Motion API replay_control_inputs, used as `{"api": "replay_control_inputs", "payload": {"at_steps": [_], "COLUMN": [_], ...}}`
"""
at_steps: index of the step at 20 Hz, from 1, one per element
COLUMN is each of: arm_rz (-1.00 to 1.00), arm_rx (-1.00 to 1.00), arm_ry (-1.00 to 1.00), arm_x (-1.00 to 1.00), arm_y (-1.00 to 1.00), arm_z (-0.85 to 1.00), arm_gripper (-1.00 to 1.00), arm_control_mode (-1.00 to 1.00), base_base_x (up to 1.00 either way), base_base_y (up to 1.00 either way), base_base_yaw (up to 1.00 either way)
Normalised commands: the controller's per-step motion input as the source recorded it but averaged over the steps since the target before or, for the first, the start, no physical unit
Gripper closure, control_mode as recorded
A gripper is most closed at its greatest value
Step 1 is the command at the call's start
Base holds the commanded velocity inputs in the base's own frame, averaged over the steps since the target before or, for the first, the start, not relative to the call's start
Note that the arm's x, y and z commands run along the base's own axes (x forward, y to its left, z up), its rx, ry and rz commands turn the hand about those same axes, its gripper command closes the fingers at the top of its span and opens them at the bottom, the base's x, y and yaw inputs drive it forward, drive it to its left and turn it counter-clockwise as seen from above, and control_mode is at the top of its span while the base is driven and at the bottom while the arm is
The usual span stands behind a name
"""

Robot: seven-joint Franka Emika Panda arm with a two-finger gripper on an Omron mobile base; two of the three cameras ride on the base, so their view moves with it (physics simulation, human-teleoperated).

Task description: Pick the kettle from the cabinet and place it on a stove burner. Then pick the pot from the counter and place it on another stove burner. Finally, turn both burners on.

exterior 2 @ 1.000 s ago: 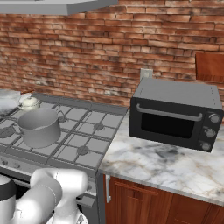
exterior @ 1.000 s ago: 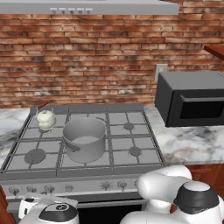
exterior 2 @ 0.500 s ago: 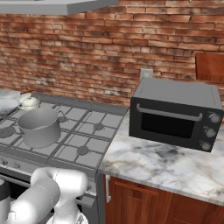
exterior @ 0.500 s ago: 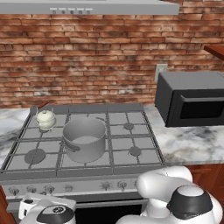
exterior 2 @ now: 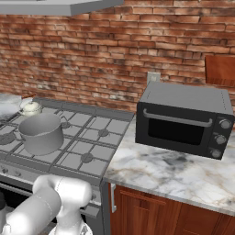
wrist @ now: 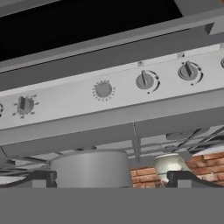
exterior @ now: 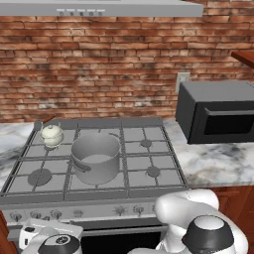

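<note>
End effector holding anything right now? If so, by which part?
Nothing held. The end effector is open, facing the stove's knob row. The pot and the kettle both sit on burners, untouched.

A grey pot (exterior 2: 41,133) sits on the middle part of the silver stove (exterior 2: 98,151), with a small white kettle (exterior 2: 31,108) at the back left corner. A black toaster oven (exterior 2: 183,120) stands on the marble counter (exterior 2: 170,174) against the brick wall (exterior 2: 137,41).

Base views flank stove (exterior: 99,163), hand view close, inverted
</note>
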Motion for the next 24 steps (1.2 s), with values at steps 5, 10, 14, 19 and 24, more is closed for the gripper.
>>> {"api": "replay_control_inputs", "payload": {"at_steps": [5, 10, 14, 19, 24], "arm_rz": [0.00, 0.00, 0.00, 0.00, 0.00], "arm_rx": [-0.02, -0.03, -0.02, -0.01, 0.00], "arm_ry": [-0.02, -0.01, 0.00, 0.00, 0.00], "arm_x": [0.09, 0.13, 0.16, 0.15, 0.14], "arm_y": [0.13, 0.21, 0.12, 0.12, 0.17], "arm_z": [-0.19, -0.17, -0.20, -0.16, -0.13], "arm_gripper": [-1.00, -1.00, -1.00, -1.00, -1.00], "arm_control_mode": [-1.00, -1.00, -1.00, -1.00, -1.00], "base_base_x": [0.00, 0.00, 0.00, 0.00, 0.00], "base_base_y": [0.00, 0.00, 0.00, 0.00, 0.00], "base_base_yaw": [0.00, 0.00, 0.00, 0.00, 0.00]}}
